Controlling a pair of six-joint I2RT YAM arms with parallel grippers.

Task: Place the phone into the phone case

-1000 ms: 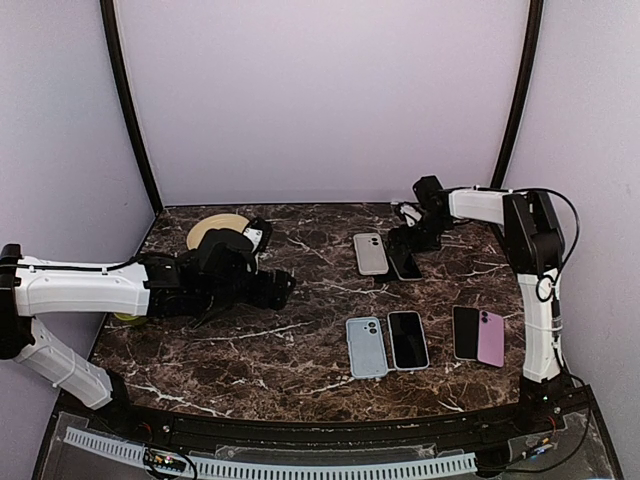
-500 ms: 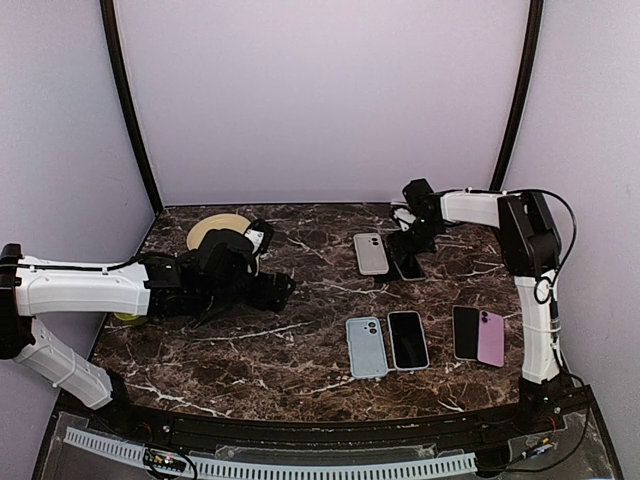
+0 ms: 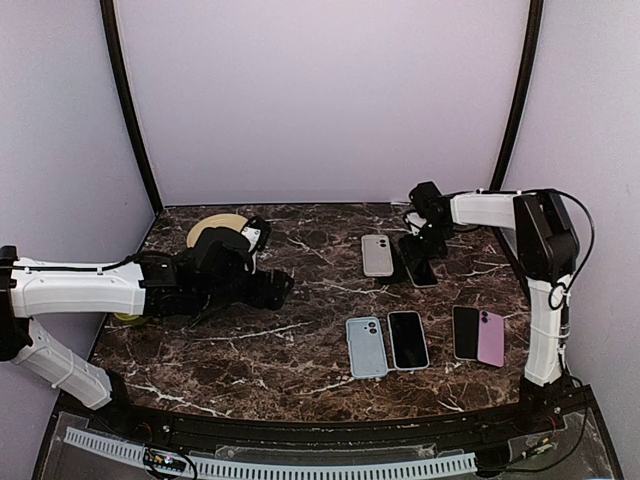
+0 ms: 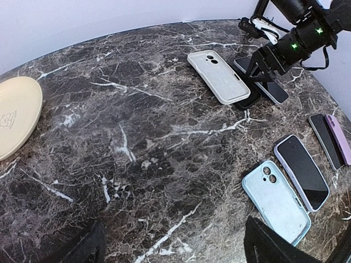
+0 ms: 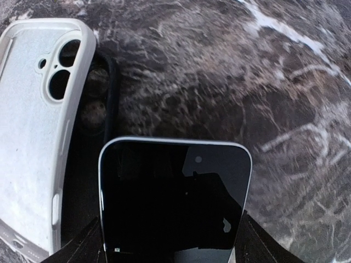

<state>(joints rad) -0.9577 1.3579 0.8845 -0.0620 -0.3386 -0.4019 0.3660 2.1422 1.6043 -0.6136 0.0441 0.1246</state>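
A black-screened phone (image 5: 173, 197) with a light rim lies face up between my right gripper's (image 5: 173, 244) fingers, which are shut on its sides. In the top view the right gripper (image 3: 426, 248) is at the back right of the table, with the phone (image 3: 421, 270) low over the marble. An empty white phone case (image 5: 38, 126) lies just left of it, open side up (image 3: 377, 254). A dark case (image 5: 97, 109) lies between the white case and the phone. My left gripper (image 4: 175, 246) is open and empty over bare marble at mid left (image 3: 275, 288).
A light blue case (image 3: 366, 346), a phone in a white case (image 3: 408, 339), a black phone (image 3: 466, 332) and a pink one (image 3: 490, 337) lie in a row near the front. A yellow plate (image 3: 215, 230) sits at the back left.
My right gripper has swung left and then back right with the phone, ending a little farther right. The white case has shifted slightly right. The left arm has barely moved.
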